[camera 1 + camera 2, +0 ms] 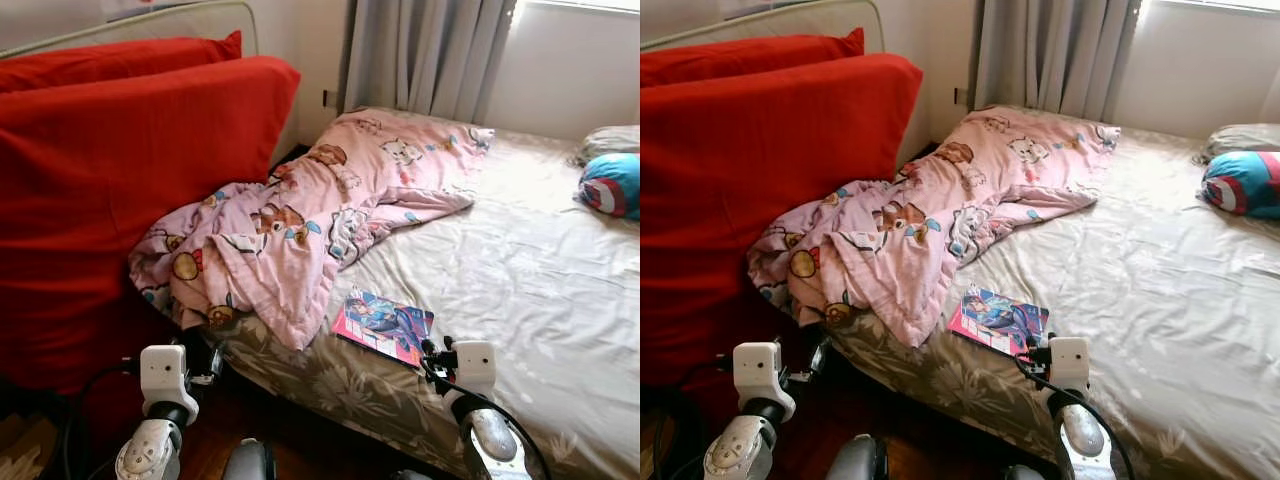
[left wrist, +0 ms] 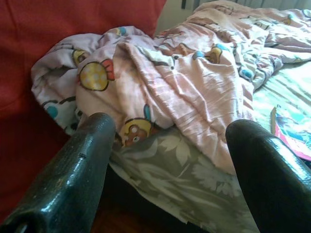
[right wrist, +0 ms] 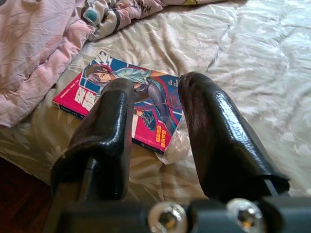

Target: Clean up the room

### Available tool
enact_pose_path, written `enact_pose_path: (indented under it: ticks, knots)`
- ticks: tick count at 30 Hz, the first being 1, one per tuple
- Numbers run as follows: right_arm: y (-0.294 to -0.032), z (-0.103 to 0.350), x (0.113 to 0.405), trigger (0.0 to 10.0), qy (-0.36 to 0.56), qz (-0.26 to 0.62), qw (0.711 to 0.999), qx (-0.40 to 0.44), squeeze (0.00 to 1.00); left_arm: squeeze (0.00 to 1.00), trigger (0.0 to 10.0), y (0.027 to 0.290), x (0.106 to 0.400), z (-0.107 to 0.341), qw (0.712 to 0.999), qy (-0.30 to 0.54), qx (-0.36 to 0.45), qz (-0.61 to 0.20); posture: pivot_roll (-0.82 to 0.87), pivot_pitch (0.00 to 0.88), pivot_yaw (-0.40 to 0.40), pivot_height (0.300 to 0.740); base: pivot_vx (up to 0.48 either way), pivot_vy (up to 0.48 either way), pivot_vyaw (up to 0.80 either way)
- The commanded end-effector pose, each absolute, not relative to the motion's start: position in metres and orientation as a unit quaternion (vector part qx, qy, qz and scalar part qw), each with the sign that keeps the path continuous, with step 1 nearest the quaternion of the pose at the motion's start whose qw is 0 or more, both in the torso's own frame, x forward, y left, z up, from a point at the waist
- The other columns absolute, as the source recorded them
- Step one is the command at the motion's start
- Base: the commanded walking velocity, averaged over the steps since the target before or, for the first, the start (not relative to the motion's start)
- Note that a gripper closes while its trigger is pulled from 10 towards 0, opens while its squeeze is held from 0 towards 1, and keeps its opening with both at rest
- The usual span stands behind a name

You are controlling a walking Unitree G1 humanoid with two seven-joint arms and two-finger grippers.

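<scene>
Bed: unmade.
Blanket: crumpled at 10 o'clock.
Comic book: not yet lifted.
Right hand: apart, above book.
Left hand: apart, near blanket.
Progress: barely begun.

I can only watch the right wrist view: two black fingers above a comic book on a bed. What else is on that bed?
Observer: A crumpled pink blanket with cartoon animals covers the bed's left side, up against big red cushions.
Operator: Anything further away?
Observer: A blue, red and white round pillow lies at the far right, below the window.
Operator: Where is the other arm?
Observer: The left gripper is open, at the bed's near edge in front of the blanket; the right gripper, also open, is over the comic book.
</scene>
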State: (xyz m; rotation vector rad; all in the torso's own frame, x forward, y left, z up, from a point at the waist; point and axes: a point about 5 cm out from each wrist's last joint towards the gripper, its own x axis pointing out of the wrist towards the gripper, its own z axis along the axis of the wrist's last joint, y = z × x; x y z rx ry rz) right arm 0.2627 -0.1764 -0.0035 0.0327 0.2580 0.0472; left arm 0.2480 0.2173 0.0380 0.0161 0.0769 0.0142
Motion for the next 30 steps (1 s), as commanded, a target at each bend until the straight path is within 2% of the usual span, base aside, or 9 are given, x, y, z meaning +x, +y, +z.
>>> enact_pose_path:
  ticks: [1,30]
  knots:
    - [-0.174,0.0,0.268,10.0,0.124,0.029,0.992,0.021,0.0,0.0,10.0,0.221,0.254,0.041,0.999,0.04,0.008,0.009,0.0,0.0,-0.016,0.623,0.304,0.0,0.0]
    - [-0.164,-0.007,0.268,10.0,0.155,0.056,0.986,0.037,0.0,0.0,10.0,0.223,0.248,0.042,0.999,0.042,0.009,0.012,0.02,0.0,-0.012,0.623,0.312,0.0,0.0]
